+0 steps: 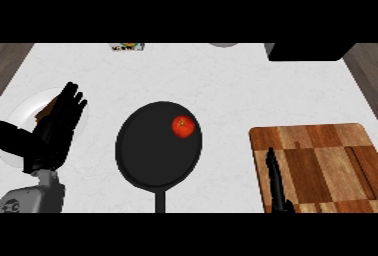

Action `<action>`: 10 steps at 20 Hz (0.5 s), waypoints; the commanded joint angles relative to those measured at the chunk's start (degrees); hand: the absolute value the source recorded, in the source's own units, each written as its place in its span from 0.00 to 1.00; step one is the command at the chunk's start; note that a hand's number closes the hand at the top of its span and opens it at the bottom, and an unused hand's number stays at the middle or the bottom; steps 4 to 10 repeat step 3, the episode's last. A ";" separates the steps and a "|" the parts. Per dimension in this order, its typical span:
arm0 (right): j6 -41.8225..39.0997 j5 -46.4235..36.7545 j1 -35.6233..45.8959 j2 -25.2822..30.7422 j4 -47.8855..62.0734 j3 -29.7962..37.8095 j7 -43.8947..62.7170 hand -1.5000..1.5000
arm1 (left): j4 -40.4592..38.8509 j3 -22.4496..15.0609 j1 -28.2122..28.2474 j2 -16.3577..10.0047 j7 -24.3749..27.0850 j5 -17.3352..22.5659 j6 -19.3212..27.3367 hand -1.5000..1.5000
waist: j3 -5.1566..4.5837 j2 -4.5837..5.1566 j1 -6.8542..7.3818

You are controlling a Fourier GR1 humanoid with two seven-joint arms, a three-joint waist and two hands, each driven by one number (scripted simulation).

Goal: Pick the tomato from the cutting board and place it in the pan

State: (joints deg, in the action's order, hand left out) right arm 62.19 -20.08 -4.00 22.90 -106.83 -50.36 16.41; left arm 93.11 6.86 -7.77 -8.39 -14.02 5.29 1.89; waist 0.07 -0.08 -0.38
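The left hand (55, 129) stood at frame left, fingers straight and spread, the right hand (273, 172) held straight fingers together over the lower-right cutting board (328, 160), and the tomato (183, 126) sat in the central pan (151, 160) on the white surface (221, 80).

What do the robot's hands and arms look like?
Both hands are black. The left hand has long, slim fingers and sits on a grey forearm with small dark marks. The right hand shows only as a narrow black strip; its forearm is out of view.
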 commanded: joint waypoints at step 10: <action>0.37 4.55 -6.87 -0.42 0.37 -0.15 -11.36 0.00 | 0.49 -0.60 0.96 0.54 0.40 -0.77 -0.21 0.50 | -0.05 0.04 0.27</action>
